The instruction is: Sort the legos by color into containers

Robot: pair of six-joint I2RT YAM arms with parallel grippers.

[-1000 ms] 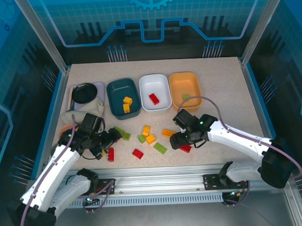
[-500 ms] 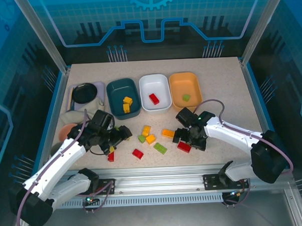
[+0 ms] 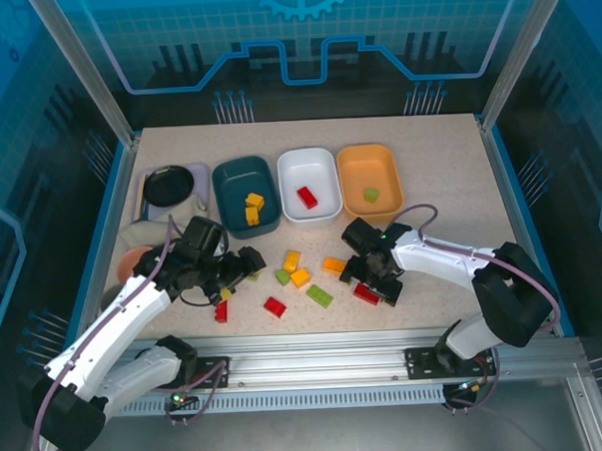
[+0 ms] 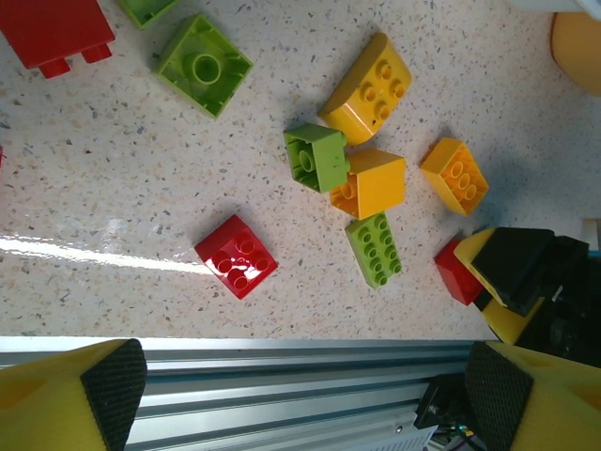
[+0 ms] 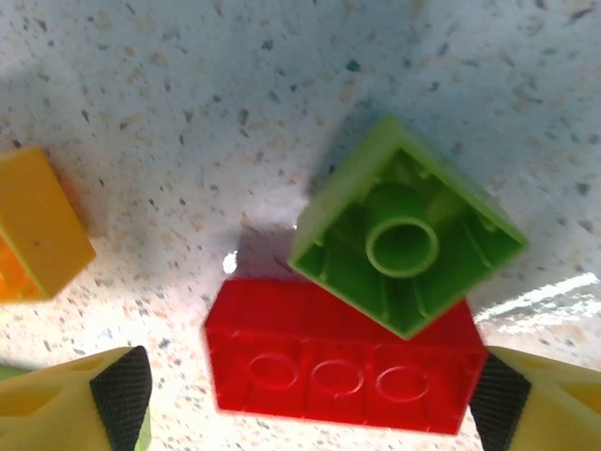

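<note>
R claw (image 5: pixel 310 404) spread wide, pointing down at red lego (image 5: pixel 343 376).

Speckled table (image 3: pixel 449 179), blue glass walls (image 3: pixel 173 51)

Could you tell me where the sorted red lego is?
Top view: the red lego lies in the white tray, between the teal tray and the orange tray.

Left pincer (image 3: pixel 245 270) hangs raised and right pincer (image 3: pixel 372 285) low, jaws apart.
</note>
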